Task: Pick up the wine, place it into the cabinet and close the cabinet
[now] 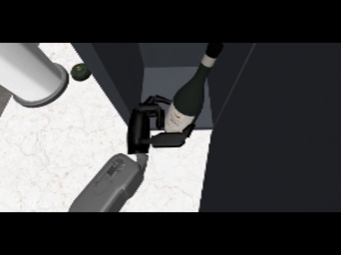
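hand: one hand [145, 130] in view, arm coming up from the lower edge at centre-left. Can't tell which arm it is; I'd guess the left.
fingers: curled round the lower body of the wine bottle [188, 99], thumb under its base, so it is gripping the bottle.
bottle: tilted, neck pointing up and away into the cabinet [122, 79] opening, base at the cabinet's front edge, just above the worktop [48, 149].
why tilted: neck-first probably clears the opening.
door: dark panel [284, 129] at right, stands open, leaves room to insert.
other: grey cylinder [26, 74] and a small green thing [81, 71] at upper left, well apart.
stage: placing under way, door not yet closed.
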Motion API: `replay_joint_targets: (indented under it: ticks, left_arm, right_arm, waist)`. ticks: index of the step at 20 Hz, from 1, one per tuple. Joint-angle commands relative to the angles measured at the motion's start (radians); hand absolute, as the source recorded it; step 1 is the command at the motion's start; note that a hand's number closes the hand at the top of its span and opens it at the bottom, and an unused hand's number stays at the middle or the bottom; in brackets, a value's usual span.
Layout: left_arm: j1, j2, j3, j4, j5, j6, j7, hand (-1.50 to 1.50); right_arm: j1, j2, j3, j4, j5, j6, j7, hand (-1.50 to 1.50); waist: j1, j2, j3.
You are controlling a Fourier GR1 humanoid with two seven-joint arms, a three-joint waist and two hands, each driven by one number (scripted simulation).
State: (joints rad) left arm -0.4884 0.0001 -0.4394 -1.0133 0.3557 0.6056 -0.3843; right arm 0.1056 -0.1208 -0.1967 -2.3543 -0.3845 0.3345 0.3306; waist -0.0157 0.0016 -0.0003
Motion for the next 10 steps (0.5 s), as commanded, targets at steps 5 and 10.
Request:
replay_joint_targets:
  ticks: [5,10]
  left_arm:
    - [-0.122,0.0,0.032,0.226,0.159,-0.043,-0.176,1.5]
    - [-0.23,0.0,-0.033,0.284,0.266,-0.029,-0.167,1.5]
  right_arm:
    - [0.001,0.007,-0.035,0.041,-0.058,0.041,-0.046,-1.5]
    - [0.002,0.009,-0.029,0.014,-0.062,0.028,-0.018,-1.5]
  waist:
    - [-0.005,0.002,0.0]
    - [-0.014,0.003,0.0]
